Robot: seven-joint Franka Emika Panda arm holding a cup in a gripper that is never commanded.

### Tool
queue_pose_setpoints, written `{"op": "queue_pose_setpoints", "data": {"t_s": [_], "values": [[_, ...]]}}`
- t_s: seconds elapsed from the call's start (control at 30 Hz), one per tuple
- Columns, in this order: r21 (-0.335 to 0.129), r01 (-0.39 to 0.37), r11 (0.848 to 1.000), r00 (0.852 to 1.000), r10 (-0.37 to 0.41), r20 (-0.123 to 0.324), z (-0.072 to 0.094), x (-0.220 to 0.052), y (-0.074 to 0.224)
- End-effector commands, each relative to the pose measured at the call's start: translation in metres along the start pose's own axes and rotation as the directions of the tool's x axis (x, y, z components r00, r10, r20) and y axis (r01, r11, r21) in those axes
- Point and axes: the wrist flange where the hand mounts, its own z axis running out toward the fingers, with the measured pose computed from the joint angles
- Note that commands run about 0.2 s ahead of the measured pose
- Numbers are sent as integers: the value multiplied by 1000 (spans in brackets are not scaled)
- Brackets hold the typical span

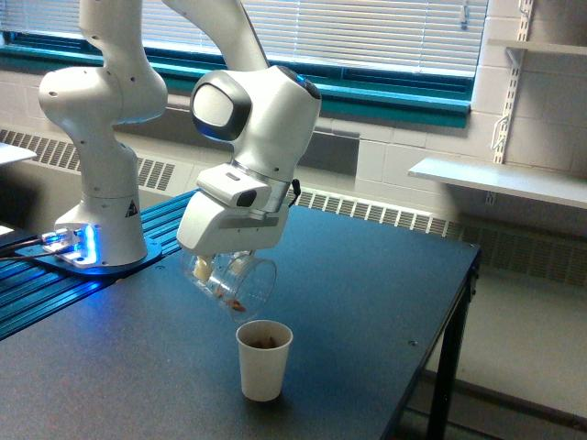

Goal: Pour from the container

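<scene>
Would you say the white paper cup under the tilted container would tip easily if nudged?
Probably yes: the paper cup is tall, narrow-based and stands free on the table. The brown bits inside fill it about halfway or more, adding some weight. Its thin wall would likely dent.

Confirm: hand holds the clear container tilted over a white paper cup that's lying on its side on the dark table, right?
Not quite. In the exterior view the white paper cup stands upright on the dark table, brown bits inside. The rest holds: the hand holds the clear container tilted above it.

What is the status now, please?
Gripper shut on clear container, tilted above white paper cup. Container almost empty, brown bits in cup. Nothing in the way.
</scene>
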Motion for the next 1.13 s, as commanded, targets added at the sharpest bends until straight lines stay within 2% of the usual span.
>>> {"op": "queue_pose_setpoints", "data": {"t_s": [0.03, 0.77, 1.13], "values": [[-5, 30, 1000, 1000, -30, -10, -6, 1, -3], [3, 36, 999, 999, -36, -15, -11, 1, -3], [38, 27, 999, 999, -26, -31, -21, -2, -1]]}}
